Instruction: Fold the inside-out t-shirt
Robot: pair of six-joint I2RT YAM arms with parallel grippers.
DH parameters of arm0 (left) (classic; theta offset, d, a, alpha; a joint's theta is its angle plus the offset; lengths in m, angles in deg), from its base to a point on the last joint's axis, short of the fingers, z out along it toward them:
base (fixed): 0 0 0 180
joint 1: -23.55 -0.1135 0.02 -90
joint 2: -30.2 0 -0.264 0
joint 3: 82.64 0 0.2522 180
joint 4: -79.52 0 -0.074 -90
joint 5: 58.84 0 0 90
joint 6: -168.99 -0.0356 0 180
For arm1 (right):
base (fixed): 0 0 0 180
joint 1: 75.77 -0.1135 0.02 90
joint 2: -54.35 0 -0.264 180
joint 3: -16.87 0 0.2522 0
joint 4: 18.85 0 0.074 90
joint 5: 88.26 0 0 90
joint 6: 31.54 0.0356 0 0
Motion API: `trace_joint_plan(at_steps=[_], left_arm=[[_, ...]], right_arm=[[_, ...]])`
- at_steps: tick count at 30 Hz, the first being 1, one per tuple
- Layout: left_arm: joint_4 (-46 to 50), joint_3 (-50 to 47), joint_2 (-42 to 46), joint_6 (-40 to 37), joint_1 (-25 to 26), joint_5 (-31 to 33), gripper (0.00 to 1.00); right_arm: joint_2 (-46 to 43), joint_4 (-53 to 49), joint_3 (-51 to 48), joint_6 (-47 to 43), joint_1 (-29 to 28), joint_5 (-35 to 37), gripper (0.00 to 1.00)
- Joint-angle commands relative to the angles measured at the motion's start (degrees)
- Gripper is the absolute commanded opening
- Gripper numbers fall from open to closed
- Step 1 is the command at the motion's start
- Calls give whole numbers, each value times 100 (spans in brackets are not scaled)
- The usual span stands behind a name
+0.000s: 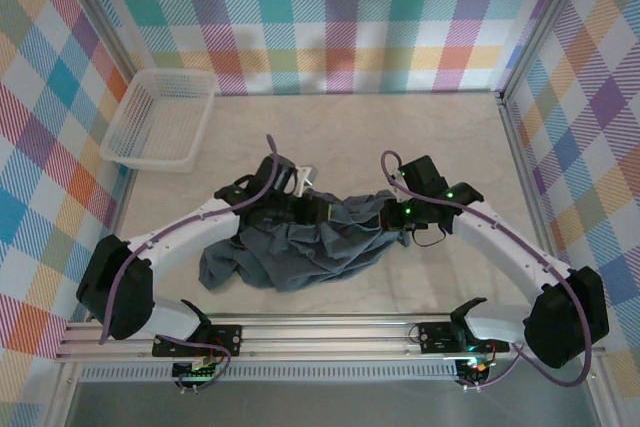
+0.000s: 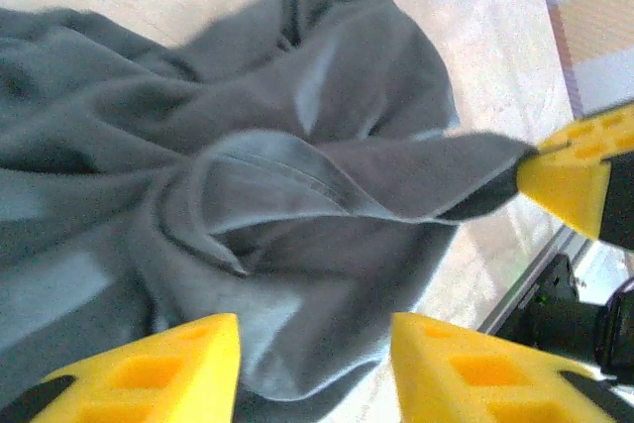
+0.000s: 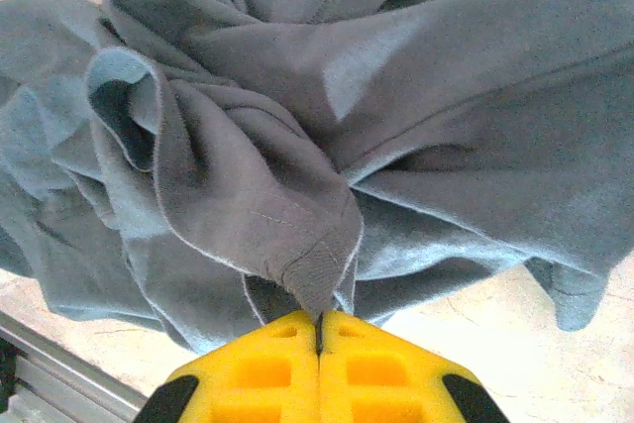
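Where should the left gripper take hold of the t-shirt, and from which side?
Probably grip the raised stitched hem fold of the t-shirt from above: it stands up from the crumpled heap, just ahead of the open left gripper. The right gripper pinches another edge.

The t-shirt (image 1: 290, 252) is slate blue-grey, the fingers (image 3: 258, 373) yellow, the basket (image 1: 150, 159) white, the walls (image 1: 350, 7) pastel plaid.

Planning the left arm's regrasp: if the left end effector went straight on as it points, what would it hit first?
The t-shirt: its bunched folds lie ahead of the open left end effector, though depth is unclear.
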Motion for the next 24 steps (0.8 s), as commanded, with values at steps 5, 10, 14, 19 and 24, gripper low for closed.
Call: trace_joint_plan(at_steps=[5, 10, 14, 19, 24], left_arm=[[821, 672, -969, 200, 297, 1604, 38], [1067, 1004, -1302, 181, 332, 1848, 25], [873, 1036, -1306, 181, 327, 1473, 27], [915, 1077, -1059, 284, 363, 1385, 31], [1432, 1443, -1287, 315, 483, 1597, 33]], right_arm=[[60, 87, 194, 40, 25, -254, 0], [43, 125, 128, 46, 25, -324, 0], [34, 138, 81, 58, 26, -355, 0], [34, 129, 89, 41, 25, -351, 0], [85, 195, 80, 35, 26, -360, 0]])
